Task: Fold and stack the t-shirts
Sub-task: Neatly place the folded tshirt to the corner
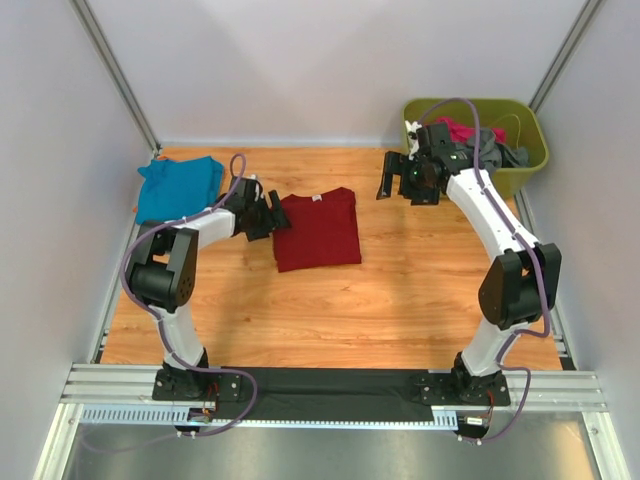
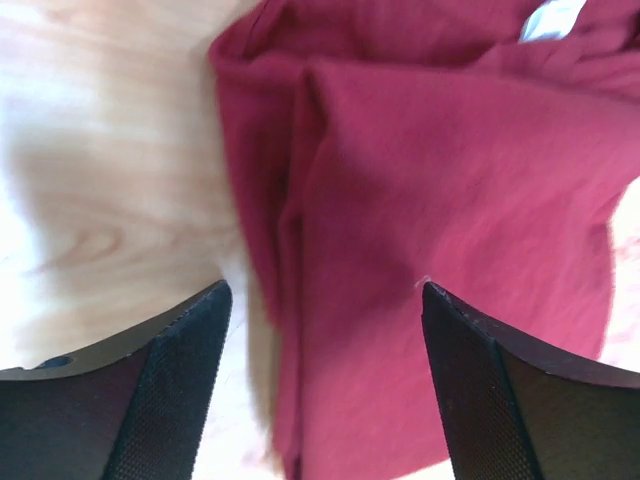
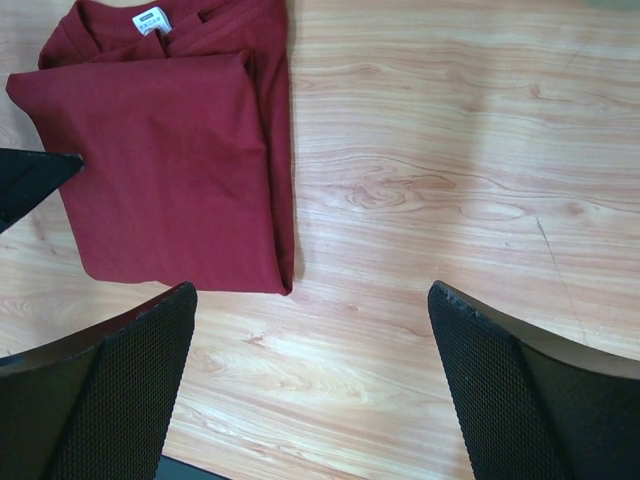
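The work surface is a wood-grain table enclosed by pale grey walls with aluminium frame posts at the corners. At the near edge, a slotted aluminium rail and a black strip carry both arm bases.

Past the bases, the dark red shirt lies folded into a rough rectangle left of the table's centre, its white label at the far edge. The left gripper is at the shirt's left edge, jaws spread wide with the folded edge showing between them; contact with the cloth cannot be determined.

Farther back, the teal-blue shirt lies folded flat at the far left corner, well apart from the red shirt. The right gripper hangs above bare table, right of the red shirt, fingers wide apart and holding nothing.

Off the table's far right corner stands a green bin containing pink and grey garments.
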